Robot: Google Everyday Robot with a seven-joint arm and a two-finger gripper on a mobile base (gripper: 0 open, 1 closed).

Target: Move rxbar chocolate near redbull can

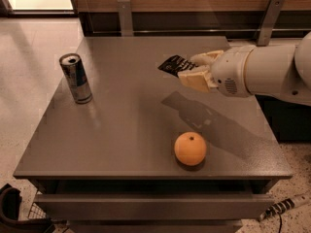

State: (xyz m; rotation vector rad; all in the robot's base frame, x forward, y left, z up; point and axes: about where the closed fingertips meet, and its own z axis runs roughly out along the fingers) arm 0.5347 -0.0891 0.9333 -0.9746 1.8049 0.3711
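The redbull can (pixel 76 78) stands upright at the left of the grey table (pixel 121 125), silver and blue with a silver top. My gripper (pixel 193 70) comes in from the right on a white arm and is shut on the rxbar chocolate (pixel 174 64), a flat black wrapper with white lettering. The bar sticks out to the left of the fingers and hangs above the table's middle-right, well to the right of the can. Its shadow lies on the table below.
A round orange (pixel 190 148) sits near the table's front edge, below the gripper. A wood-panelled wall with two metal brackets (pixel 125 14) runs behind the table. Floor lies to the left; a dark object (pixel 14 212) sits at the bottom left.
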